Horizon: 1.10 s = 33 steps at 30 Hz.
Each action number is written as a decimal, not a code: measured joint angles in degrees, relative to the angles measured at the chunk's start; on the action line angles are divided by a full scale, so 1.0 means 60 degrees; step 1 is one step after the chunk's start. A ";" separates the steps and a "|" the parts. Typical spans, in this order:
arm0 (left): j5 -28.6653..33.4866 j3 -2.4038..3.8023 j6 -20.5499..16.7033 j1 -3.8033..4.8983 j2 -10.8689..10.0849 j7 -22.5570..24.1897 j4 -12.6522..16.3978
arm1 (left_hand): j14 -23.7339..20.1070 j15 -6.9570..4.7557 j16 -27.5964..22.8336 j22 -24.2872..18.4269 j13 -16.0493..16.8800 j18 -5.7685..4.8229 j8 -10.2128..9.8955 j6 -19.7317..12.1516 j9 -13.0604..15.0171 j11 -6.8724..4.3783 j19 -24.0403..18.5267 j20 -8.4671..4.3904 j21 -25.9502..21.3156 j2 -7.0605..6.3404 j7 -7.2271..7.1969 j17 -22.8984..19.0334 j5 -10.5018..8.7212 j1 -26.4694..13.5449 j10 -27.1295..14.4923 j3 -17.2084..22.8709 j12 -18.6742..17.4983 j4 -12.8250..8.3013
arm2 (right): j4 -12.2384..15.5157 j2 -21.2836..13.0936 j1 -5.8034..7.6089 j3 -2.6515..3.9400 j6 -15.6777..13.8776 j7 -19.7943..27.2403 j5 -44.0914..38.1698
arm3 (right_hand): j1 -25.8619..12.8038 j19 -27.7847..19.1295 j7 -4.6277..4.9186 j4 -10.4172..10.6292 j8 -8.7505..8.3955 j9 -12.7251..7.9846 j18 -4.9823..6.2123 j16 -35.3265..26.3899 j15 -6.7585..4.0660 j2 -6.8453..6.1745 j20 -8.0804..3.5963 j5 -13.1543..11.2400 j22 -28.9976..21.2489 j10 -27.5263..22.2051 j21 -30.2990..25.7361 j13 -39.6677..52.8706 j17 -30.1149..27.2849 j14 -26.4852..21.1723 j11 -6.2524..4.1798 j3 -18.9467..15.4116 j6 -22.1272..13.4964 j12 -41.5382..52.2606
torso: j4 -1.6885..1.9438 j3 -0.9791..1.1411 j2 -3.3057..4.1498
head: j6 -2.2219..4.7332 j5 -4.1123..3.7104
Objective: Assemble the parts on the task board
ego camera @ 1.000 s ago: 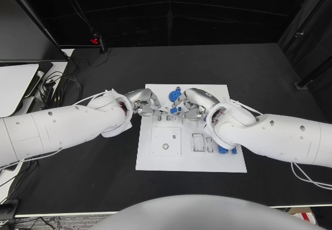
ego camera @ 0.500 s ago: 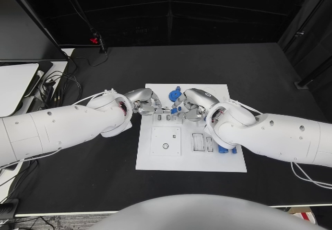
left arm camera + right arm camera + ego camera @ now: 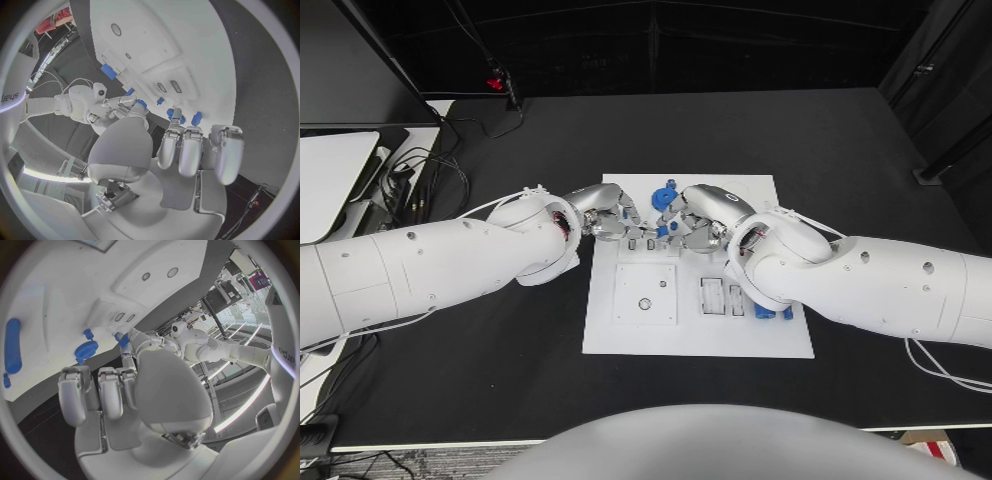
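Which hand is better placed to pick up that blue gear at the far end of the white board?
Right, probably: the right hand lies beside the blue gear; the left hand is farther.

Bright, even overhead light; fisheye-bent wrist views; dark surroundings

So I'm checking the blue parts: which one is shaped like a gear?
The toothed blue round part on the task board, close to the right hand; the long blue rod is a plain straight bar.
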 measured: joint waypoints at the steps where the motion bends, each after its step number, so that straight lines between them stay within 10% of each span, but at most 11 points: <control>1: 0.0000 0.0001 0.0001 -0.0001 0.0001 -0.0020 -0.0001 | 0.0000 0.0000 0.0000 0.0000 0.0000 0.0000 0.0000 0.0000 0.0000 0.0000 0.0000 0.0000 0.0000 0.0012 0.0000 0.0000 0.0000 0.0077 0.0000 0.0011 0.0000 -0.0011 | 0.0002 0.0000 -0.0001 -0.0002 -0.0002 0.0000 -0.0002 | -0.0012 0.0000 0.0000 -0.0003 0.0000 0.0000 -0.0001 0.0000 0.0000 0.0012 0.0000 0.0000 0.0000 0.0000 0.0000 0.0000 0.0000 0.0000 0.0000 -0.0004 0.0000 0.0000 | 0.0000 0.0000 0.0000 | -0.0005 0.0000; 33: -0.0003 -0.0001 0.0069 -0.0052 0.0041 -0.0249 -0.0125 | 0.0000 0.0000 0.0000 -0.0001 -0.0002 -0.0001 -0.0044 0.0033 0.0021 0.0000 0.0000 0.0000 0.0000 0.0164 -0.0033 0.0000 0.0062 0.0418 0.0000 0.0075 0.0000 0.0030 | 0.0034 -0.0012 -0.0003 0.0002 -0.0095 0.0020 -0.0036 | -0.0095 -0.0001 0.0003 -0.0001 0.0001 0.0000 0.0001 0.0000 0.0000 0.0025 0.0001 -0.0048 0.0000 0.0000 0.0000 0.0000 0.0000 -0.0001 0.0000 0.0037 0.0004 0.0000 | 0.0024 -0.0002 -0.0006 | -0.0016 -0.0049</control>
